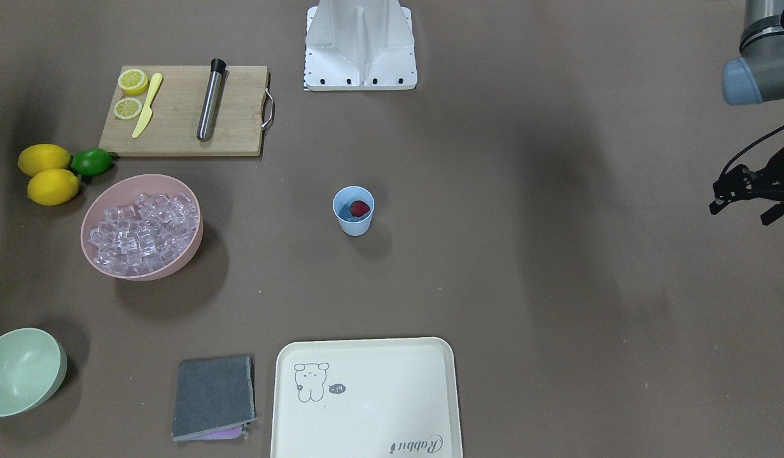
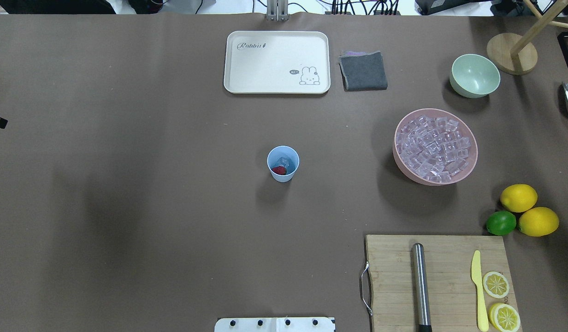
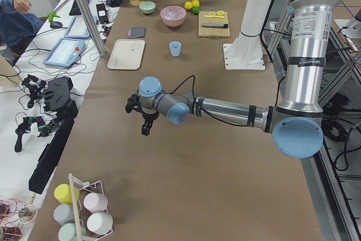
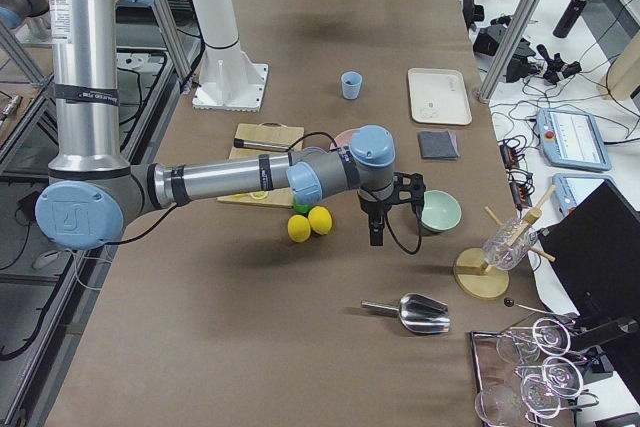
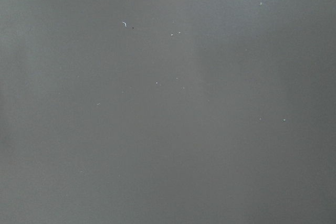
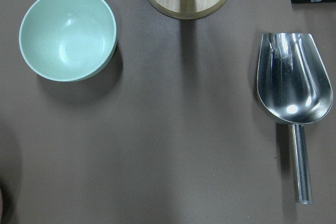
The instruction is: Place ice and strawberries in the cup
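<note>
Both arms hang well apart from the cup point(image 1: 354, 226); the left gripper point(image 3: 142, 118) and the right gripper point(image 4: 385, 212) stand fully open. Pink bowl point(image 1: 144, 272): spare ice point(image 1: 144, 232). Cup, mid-table: strawberry point(image 1: 360, 208) and seemingly one cube inside, so the task looks complete.

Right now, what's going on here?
Nothing is being handled. The cup stands mid-table with a strawberry and some ice inside; more ice fills the pink bowl. Both arms hang off to the sides: the left pincer over bare table, the right pincer above the pale green bowl and metal scoop. Neither visibly holds anything.
</note>
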Robot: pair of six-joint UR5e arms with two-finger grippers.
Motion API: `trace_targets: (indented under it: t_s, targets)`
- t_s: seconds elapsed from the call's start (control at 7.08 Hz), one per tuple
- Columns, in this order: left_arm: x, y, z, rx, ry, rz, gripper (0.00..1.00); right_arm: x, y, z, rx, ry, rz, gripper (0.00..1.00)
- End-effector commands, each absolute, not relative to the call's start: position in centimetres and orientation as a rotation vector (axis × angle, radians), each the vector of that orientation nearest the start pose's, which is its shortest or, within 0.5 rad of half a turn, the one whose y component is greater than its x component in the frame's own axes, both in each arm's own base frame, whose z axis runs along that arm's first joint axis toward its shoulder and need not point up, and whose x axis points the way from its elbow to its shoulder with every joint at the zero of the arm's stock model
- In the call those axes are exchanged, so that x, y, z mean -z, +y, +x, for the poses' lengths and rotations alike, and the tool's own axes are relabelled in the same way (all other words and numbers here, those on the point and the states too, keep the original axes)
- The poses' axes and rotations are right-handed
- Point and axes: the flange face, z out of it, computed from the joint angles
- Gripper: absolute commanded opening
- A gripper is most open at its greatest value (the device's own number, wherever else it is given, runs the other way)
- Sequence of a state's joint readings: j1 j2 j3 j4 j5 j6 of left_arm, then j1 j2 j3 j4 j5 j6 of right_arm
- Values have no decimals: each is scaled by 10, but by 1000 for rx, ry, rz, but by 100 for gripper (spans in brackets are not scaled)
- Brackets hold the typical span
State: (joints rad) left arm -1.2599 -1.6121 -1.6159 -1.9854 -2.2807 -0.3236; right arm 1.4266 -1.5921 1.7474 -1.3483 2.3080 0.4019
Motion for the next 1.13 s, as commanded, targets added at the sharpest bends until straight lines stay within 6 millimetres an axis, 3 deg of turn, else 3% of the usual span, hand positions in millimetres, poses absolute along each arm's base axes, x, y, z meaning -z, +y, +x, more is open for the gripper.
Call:
trace_targets:
  t_s: [0.0,0.28,0.57,0.71,0.99]
  targets:
    - [-605,-530,58,-84,787,218,97,-556,-504,-4,-107,-798,158,100]
    - [-648,-530,11,-79,751,210,97,-551,-508,-5,-102,-799,166,100]
    - [-668,-514,-9,-38,742,196,97,-545,-508,-5,-97,-801,178,100]
    - [-673,-507,-10,-31,741,187,97,-544,-507,-5,-95,-801,180,100]
    - [-648,-511,-10,-4,752,202,98,-534,-512,-5,-87,-804,199,100]
